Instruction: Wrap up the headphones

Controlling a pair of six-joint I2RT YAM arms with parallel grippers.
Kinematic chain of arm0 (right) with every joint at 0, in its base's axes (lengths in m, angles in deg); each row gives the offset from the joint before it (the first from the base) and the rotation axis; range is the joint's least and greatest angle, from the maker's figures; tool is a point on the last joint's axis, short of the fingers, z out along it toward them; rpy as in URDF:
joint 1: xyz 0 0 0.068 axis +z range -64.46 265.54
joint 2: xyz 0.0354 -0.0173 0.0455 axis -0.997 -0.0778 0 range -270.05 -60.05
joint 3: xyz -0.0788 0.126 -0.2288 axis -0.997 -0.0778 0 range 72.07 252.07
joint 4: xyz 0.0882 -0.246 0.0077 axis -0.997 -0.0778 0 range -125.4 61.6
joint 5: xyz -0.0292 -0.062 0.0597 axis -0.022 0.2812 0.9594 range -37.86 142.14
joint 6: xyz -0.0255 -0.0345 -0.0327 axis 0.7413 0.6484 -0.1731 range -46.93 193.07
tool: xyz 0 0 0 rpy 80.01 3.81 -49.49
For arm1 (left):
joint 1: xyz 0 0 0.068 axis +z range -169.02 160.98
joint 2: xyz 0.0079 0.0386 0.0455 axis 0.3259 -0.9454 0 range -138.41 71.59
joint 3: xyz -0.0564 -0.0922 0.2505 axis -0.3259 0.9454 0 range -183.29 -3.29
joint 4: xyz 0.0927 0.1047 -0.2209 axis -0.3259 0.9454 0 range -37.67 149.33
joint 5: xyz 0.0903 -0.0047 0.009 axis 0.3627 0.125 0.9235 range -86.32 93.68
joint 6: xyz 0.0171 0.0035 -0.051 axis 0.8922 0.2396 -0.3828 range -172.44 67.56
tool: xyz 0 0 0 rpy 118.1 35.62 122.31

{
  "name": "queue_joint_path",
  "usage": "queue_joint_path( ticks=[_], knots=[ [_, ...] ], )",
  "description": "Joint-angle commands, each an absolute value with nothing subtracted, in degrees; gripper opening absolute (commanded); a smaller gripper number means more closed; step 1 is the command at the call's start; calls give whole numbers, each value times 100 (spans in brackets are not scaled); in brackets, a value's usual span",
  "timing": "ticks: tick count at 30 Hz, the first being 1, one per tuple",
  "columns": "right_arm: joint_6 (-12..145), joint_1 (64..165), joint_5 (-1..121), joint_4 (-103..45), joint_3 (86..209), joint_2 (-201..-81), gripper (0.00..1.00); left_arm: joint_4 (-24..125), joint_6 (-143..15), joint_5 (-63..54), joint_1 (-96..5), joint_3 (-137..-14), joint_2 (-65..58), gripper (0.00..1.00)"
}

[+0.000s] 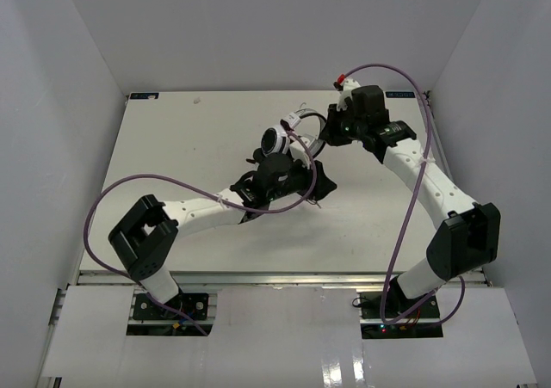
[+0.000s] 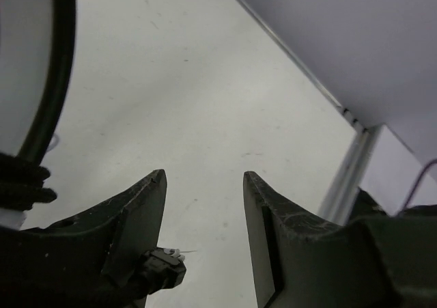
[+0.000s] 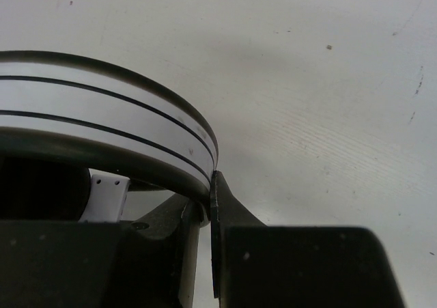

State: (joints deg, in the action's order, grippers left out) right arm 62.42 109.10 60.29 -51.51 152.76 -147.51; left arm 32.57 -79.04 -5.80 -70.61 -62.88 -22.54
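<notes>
The white-and-black headphones (image 1: pixel 280 138) hang above mid-table, with the headband (image 1: pixel 307 120) arching toward the right arm. My right gripper (image 1: pixel 331 132) is shut on the headband (image 3: pixel 102 123), its jaws (image 3: pixel 205 185) pinching the band's edge. My left gripper (image 1: pixel 300 181) is open and empty just in front of the earcup. In the left wrist view its fingers (image 2: pixel 203 178) stand apart over bare table. An earcup rim (image 2: pixel 51 82) and coiled black cable (image 2: pixel 20 185) show at the left. The small plug (image 2: pixel 164 266) hangs outside the left finger, not between the jaws.
White enclosure walls (image 1: pixel 77 78) surround the white table (image 1: pixel 189 138). Thick purple arm cables (image 1: pixel 112 190) loop beside both arms. The table's right edge and a metal rail (image 2: pixel 348 164) show in the left wrist view.
</notes>
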Motion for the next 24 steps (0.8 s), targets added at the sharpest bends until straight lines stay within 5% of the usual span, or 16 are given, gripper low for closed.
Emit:
queue_joint_path(
  ticks=[1,13,24],
  knots=[
    [5573,10681,6677,-4651,15313,-14390,8,3194,-6889,979,-7228,-6008,-2175,59],
    [4676,10502,6053,-4537,14159,-14617,8,2936,-6281,1587,-7281,-5387,-2799,58],
    [4642,10296,6347,-4531,14240,-15799,8,3066,-6128,1634,-7281,-4783,-2979,70]
  ],
)
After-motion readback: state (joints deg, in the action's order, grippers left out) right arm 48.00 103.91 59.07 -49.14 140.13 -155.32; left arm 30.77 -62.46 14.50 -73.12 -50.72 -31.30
